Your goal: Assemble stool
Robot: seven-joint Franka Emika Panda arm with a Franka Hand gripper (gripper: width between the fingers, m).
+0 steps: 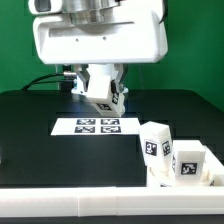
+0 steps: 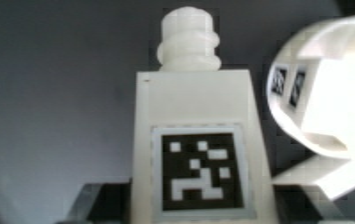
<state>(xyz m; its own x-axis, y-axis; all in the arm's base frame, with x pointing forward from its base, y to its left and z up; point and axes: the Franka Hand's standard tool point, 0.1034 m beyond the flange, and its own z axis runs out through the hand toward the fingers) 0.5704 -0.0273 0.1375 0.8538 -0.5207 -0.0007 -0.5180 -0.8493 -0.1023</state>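
My gripper (image 1: pixel 103 96) is shut on a white blocky stool leg (image 1: pixel 108 97) and holds it tilted well above the black table, behind the marker board. In the wrist view the held leg (image 2: pixel 199 120) fills the middle, with its tag facing the camera and a ribbed peg (image 2: pixel 188 45) at its far end. The dark fingers (image 2: pixel 117 200) grip its sides near the tag. The round white seat (image 2: pixel 328 105) lies close beside the leg. In the exterior view the seat shows low at the right front. Two more tagged legs (image 1: pixel 155 142) (image 1: pixel 190 162) stand at the exterior view's right front.
The marker board (image 1: pixel 97 126) lies flat mid-table. A white L-shaped rail (image 1: pixel 70 195) runs along the table's front edge and up beside the two standing legs. Black cables (image 1: pixel 45 80) lie at the back on the exterior view's left.
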